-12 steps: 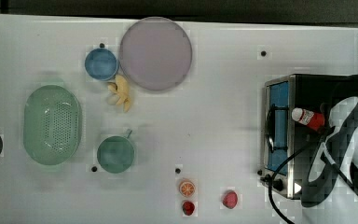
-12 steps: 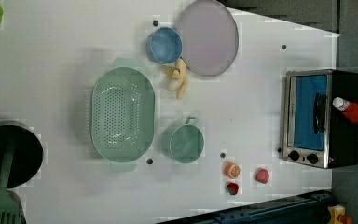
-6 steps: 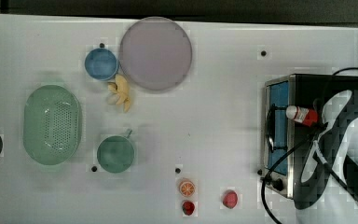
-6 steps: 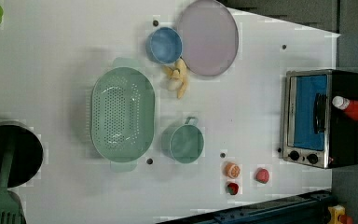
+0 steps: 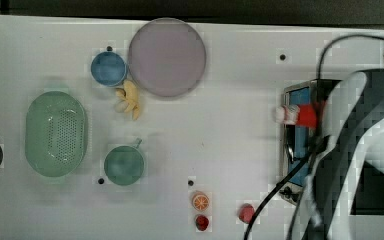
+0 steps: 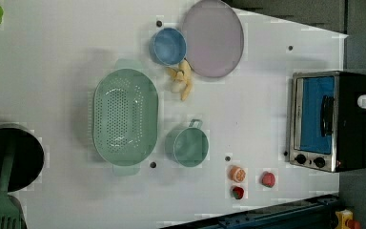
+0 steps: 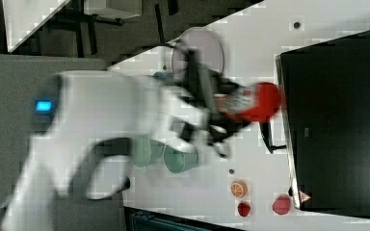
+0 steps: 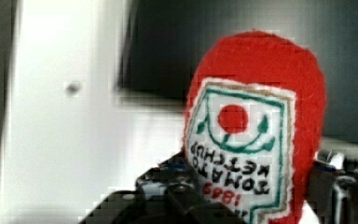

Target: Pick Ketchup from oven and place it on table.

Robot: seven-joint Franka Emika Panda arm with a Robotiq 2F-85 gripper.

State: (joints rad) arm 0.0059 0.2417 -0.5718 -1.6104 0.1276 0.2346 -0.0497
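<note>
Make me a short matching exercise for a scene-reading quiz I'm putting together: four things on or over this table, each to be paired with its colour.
Things:
1. ketchup
2. colander
3. plate
4. small bowl

Colours:
a. blue
b. pale purple
c. red with a white cap
d. light green

Pairs: 1-c, 2-d, 3-b, 4-a

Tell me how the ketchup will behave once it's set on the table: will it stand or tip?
The ketchup looks like stitched felt, so probably soft and light. Its slim shape and rounded end suggest it may tip on the table; laying it flat seems safer.
</note>
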